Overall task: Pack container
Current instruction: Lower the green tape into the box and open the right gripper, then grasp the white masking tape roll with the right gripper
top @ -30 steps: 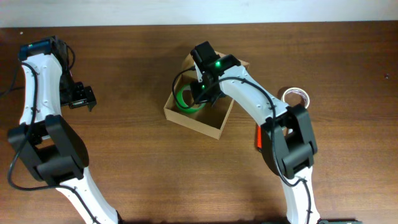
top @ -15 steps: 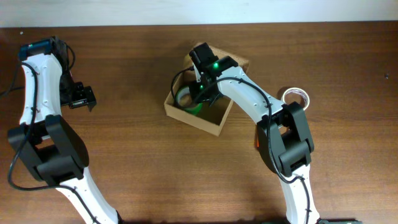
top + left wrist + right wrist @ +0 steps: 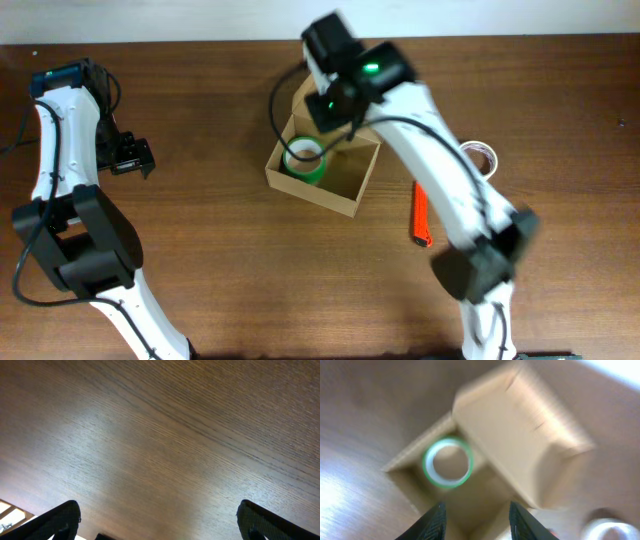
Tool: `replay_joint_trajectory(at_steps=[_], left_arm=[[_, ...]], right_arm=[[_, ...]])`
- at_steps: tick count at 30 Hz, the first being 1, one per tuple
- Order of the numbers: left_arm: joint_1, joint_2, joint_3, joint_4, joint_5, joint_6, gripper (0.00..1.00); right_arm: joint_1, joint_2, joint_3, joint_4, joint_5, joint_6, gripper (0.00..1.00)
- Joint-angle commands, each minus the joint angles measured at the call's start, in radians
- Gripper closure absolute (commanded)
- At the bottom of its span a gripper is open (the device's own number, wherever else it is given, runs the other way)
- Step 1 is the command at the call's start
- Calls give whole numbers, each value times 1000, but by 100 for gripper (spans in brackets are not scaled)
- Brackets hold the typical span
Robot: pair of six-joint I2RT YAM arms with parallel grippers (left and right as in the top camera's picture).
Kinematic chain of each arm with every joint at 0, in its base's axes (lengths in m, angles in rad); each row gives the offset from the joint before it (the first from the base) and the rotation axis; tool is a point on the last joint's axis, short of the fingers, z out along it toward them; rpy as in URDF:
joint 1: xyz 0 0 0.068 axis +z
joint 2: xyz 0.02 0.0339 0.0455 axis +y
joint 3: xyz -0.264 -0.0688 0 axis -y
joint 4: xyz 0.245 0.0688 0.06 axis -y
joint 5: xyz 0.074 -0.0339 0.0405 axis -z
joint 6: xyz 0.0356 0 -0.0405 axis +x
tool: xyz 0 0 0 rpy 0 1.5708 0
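The container (image 3: 312, 196) is a tan cardboard box at the table's middle, with its flap lid (image 3: 520, 435) hinged open at the far side. A green tape roll (image 3: 304, 160) lies flat in the box's left corner; in the right wrist view the green tape roll (image 3: 447, 461) sits free on the container (image 3: 487, 491) floor. My right gripper (image 3: 338, 112) hangs above the box, and in its own view the right gripper (image 3: 477, 522) is open with nothing between its fingers. My left gripper (image 3: 133, 158) is far left, and the left gripper (image 3: 160, 527) stands open over bare wood.
A white tape roll (image 3: 480, 154) lies on the table right of the box, partly behind my right arm, and the white tape roll (image 3: 607, 530) shows blurred in the wrist view. A red-orange tool (image 3: 421, 214) lies in front of it.
My right gripper has opened, left the green tape roll in the box and risen above it. The left arm has not moved.
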Motion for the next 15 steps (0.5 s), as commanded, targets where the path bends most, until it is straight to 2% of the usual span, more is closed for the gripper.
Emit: replay_joint_trajectory(at_steps=[1, 5, 7, 10, 15], left_arm=[[2, -8, -6, 3, 8, 12, 0], [2, -8, -6, 3, 8, 12, 0], [2, -8, -6, 3, 8, 13, 0], [2, -8, -6, 3, 8, 13, 0], [2, -8, -6, 3, 8, 13, 0]], right_arm=[[-19, -239, 33, -23, 217, -43, 58], [-134, -495, -198, 58, 305, -35, 57], [-236, -633, -388, 143, 306, -17, 53], [-424, -790, -678, 214, 273, 89, 50], [-663, -784, -985, 230, 35, 247, 49]])
